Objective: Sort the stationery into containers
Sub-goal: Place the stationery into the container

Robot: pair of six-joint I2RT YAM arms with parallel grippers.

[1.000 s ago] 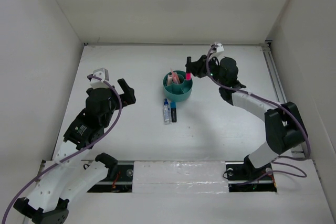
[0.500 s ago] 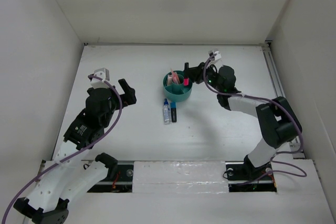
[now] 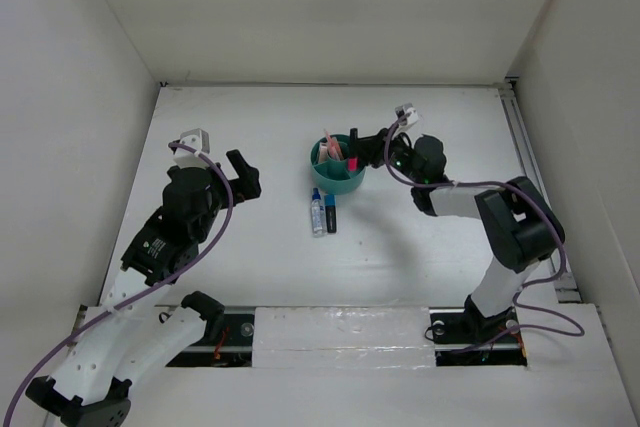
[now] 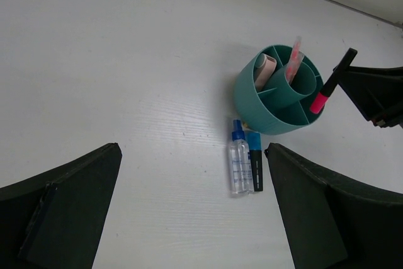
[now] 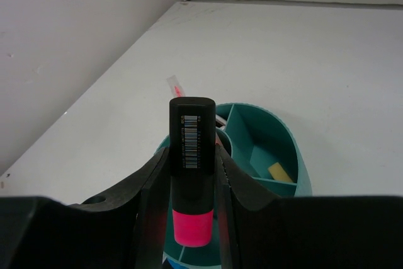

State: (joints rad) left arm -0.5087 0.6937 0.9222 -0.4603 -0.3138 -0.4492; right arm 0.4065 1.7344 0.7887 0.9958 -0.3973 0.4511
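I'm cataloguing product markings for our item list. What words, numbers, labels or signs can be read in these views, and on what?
No text is legible enough to quote.
pink highlighter: barcode sticker on its black cap, digits too small to read.
blue-topped clear spray bottle: any print on its side is too blurred to read.
dark marker: no legible text.
teal organizer: no marking visible.
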